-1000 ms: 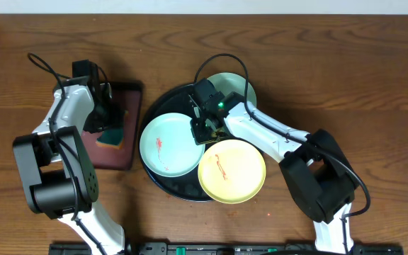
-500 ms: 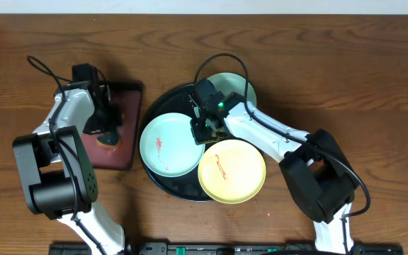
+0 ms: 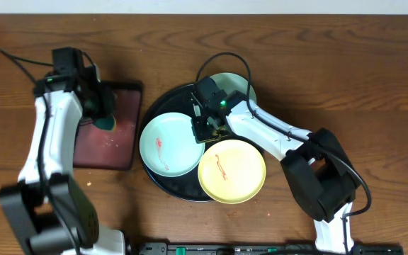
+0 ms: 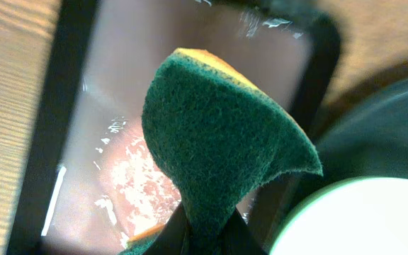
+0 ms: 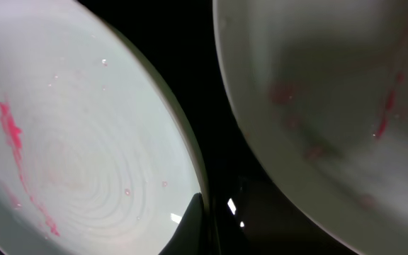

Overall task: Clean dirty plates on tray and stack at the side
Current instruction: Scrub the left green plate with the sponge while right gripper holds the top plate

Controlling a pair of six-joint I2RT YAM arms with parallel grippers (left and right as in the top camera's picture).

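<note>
Over the small tray [image 3: 108, 145] | your left end effector [image 4: 205, 232] pinches the sponge [image 4: 218, 142] | right end effector [image 3: 207, 129] closed tight on the mint plate's rim

Rough fibrous sponge [image 4: 218, 134], glossy smooth plate [image 5: 83, 163], matt wood-grain tabletop [image 3: 346, 64].

In the big round tray [image 3: 179, 187] lie a left plate [image 3: 167, 144], a front plate [image 3: 232, 170] and a back plate [image 3: 238, 85], with a small tray [image 3: 112, 150] left of it on the table [image 3: 346, 64], under the sponge [image 3: 105, 117].
</note>
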